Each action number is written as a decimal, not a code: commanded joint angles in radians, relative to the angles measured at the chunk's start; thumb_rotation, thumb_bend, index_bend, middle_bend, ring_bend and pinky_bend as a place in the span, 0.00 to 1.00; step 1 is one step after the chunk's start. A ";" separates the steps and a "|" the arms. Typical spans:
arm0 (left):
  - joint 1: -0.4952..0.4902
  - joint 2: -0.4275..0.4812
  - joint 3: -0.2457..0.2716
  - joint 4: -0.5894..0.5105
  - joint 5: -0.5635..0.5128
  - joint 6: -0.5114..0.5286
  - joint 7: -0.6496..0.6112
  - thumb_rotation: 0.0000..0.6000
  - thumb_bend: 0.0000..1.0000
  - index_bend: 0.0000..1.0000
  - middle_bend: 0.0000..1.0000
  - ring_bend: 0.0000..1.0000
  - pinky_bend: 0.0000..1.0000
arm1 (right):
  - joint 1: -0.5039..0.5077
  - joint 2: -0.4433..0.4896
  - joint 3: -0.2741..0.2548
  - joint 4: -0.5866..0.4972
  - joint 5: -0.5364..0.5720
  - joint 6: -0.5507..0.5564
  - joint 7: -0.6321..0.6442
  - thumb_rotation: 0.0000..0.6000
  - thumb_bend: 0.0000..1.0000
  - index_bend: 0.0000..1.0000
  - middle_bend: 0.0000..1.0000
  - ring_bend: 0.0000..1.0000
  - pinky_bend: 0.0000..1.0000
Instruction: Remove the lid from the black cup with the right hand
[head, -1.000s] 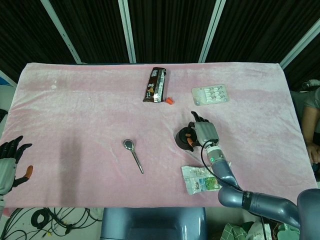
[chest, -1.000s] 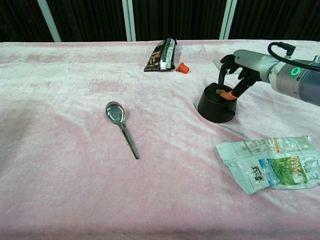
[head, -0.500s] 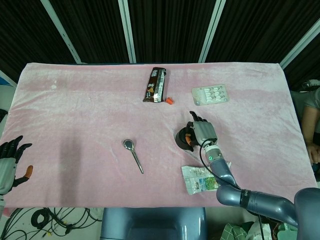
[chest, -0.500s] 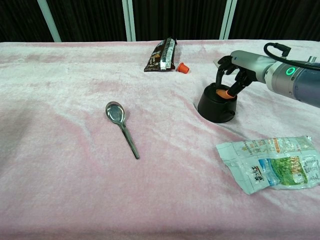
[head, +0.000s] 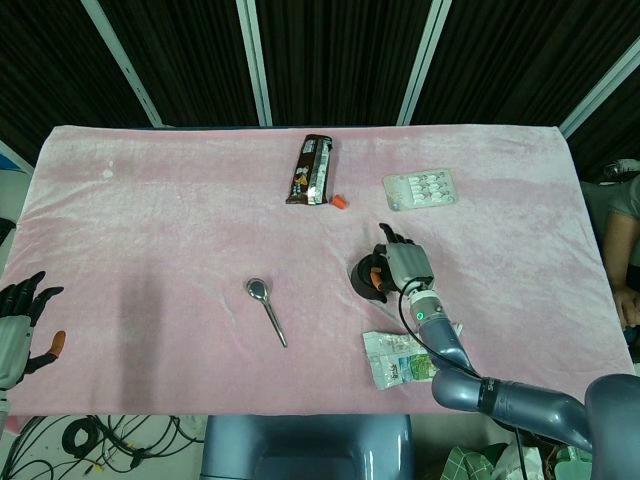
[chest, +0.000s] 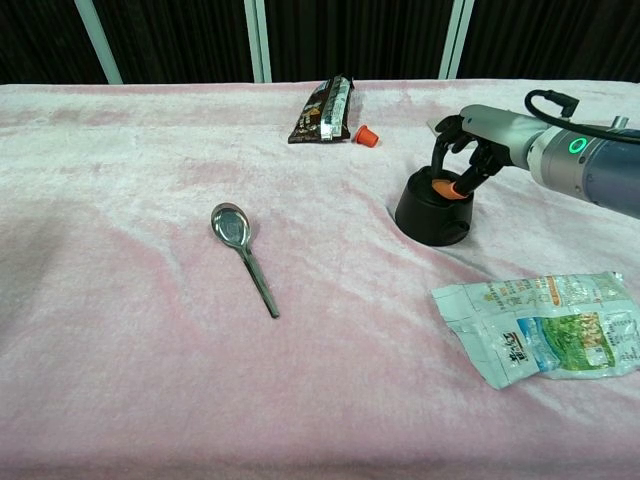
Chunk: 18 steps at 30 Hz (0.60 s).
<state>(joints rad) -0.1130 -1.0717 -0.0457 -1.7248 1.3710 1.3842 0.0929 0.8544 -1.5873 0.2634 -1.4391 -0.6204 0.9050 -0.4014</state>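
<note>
The black cup (chest: 428, 218) stands on the pink cloth right of centre, its lid (chest: 437, 193) on top. My right hand (chest: 472, 148) reaches in from the right and curls down over the lid, with dark fingers at the far side and the orange-tipped thumb at the near side, both touching it. In the head view the right hand (head: 400, 263) covers the right half of the cup (head: 363, 275). My left hand (head: 20, 322) hangs off the table's near left corner, fingers apart, holding nothing.
A metal spoon (chest: 243, 255) lies left of the cup. A dark snack bar (chest: 325, 108) and a small orange cap (chest: 366, 135) lie behind it. A blister pack (head: 420, 188) sits at the back right, and a crumpled green-and-white packet (chest: 540, 325) lies near the front.
My right hand has shifted slightly left over the cup, and its fingers have curled tighter around the lid. The cup and left hand have not moved.
</note>
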 joint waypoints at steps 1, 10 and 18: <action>-0.001 0.000 0.000 0.000 -0.001 -0.001 0.001 1.00 0.42 0.19 0.00 0.00 0.02 | -0.001 0.001 0.001 0.000 -0.001 -0.001 0.005 1.00 0.32 0.66 0.03 0.16 0.20; -0.001 0.001 0.001 -0.002 -0.003 -0.003 0.000 1.00 0.42 0.19 0.00 0.00 0.02 | -0.015 0.010 0.022 -0.012 -0.067 0.014 0.072 1.00 0.32 0.70 0.03 0.16 0.20; 0.000 0.004 0.001 -0.005 -0.008 -0.006 0.003 1.00 0.42 0.19 0.00 0.00 0.02 | -0.044 0.038 0.052 -0.042 -0.153 0.041 0.165 1.00 0.32 0.70 0.03 0.16 0.20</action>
<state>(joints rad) -0.1134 -1.0681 -0.0443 -1.7302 1.3630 1.3784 0.0959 0.8184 -1.5591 0.3075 -1.4719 -0.7582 0.9382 -0.2511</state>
